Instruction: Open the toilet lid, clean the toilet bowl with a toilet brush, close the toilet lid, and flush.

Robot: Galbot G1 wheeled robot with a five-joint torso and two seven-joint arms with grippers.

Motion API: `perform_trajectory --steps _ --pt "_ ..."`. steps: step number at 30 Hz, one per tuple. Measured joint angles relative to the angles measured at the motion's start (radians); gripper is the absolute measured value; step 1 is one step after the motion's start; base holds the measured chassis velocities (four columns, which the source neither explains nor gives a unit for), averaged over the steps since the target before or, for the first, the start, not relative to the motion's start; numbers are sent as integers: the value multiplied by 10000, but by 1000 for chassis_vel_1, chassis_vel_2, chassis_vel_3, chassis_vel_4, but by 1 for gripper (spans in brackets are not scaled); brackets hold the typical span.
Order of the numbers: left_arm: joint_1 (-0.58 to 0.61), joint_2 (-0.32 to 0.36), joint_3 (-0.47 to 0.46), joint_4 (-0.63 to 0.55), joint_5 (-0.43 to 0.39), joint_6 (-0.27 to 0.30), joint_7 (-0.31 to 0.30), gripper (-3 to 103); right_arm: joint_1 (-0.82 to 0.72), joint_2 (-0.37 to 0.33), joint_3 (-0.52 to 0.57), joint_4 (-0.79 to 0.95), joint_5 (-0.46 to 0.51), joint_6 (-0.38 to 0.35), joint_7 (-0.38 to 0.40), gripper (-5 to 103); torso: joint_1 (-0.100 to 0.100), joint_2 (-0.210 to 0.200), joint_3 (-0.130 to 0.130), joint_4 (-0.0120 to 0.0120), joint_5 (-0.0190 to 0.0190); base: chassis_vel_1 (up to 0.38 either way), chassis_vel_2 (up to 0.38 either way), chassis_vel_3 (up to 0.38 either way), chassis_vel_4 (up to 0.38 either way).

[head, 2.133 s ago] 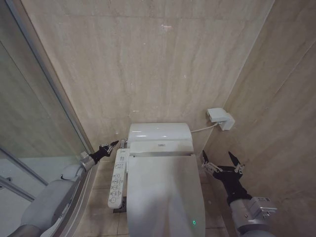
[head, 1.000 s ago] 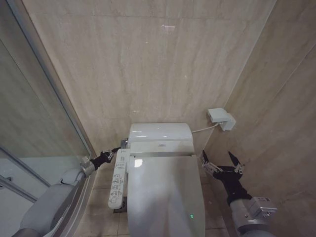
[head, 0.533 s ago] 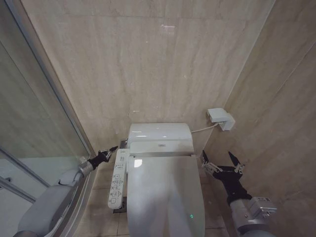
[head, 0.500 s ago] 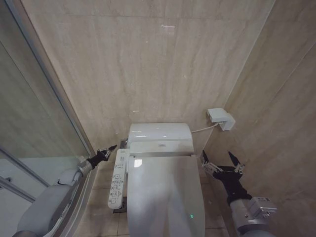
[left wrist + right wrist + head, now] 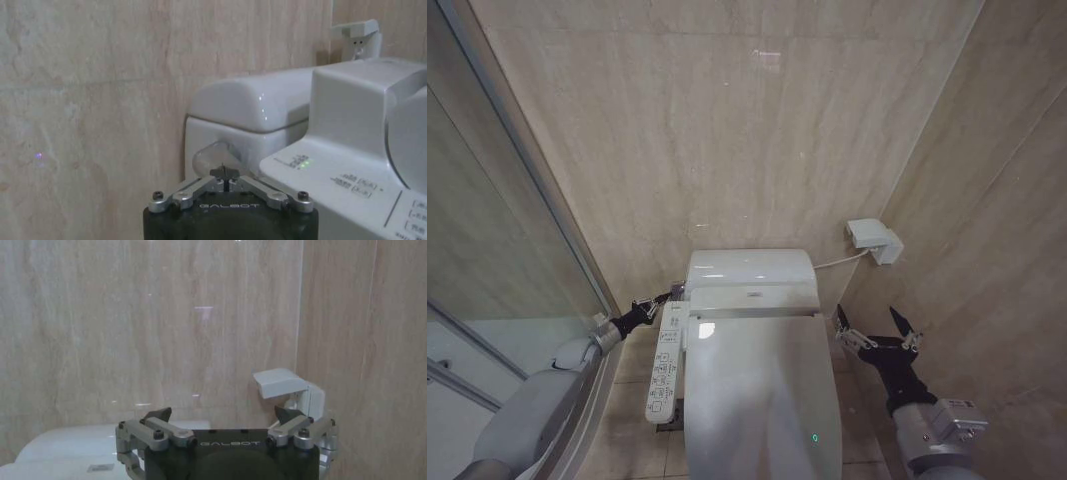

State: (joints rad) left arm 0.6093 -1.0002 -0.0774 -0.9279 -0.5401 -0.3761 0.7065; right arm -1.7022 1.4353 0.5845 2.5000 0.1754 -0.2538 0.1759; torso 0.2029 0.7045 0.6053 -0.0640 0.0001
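Beige tiled wall (image 5: 757, 130) behind closed toilet lid (image 5: 762, 395).

Beige stone walls (image 5: 757, 130), glass shower partition (image 5: 487, 230)

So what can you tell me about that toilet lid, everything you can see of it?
The toilet lid is a large, glossy white, roughly rectangular panel that looks like plastic. It lies shut, flat over the toilet, its hinged end just under the white tank unit at the wall. A small green light glows near its front. The button panel runs along its left edge. Neither gripper touches it: the left gripper is beside the tank, the right gripper waits open to its right.
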Motion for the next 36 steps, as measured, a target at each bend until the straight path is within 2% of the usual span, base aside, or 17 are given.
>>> perform_trajectory --steps 36 --pt "-235 -487 105 697 23 74 157 0 0 0 0 0 0 0 0 100 0 0 1 -1 0 0 0 0 0"
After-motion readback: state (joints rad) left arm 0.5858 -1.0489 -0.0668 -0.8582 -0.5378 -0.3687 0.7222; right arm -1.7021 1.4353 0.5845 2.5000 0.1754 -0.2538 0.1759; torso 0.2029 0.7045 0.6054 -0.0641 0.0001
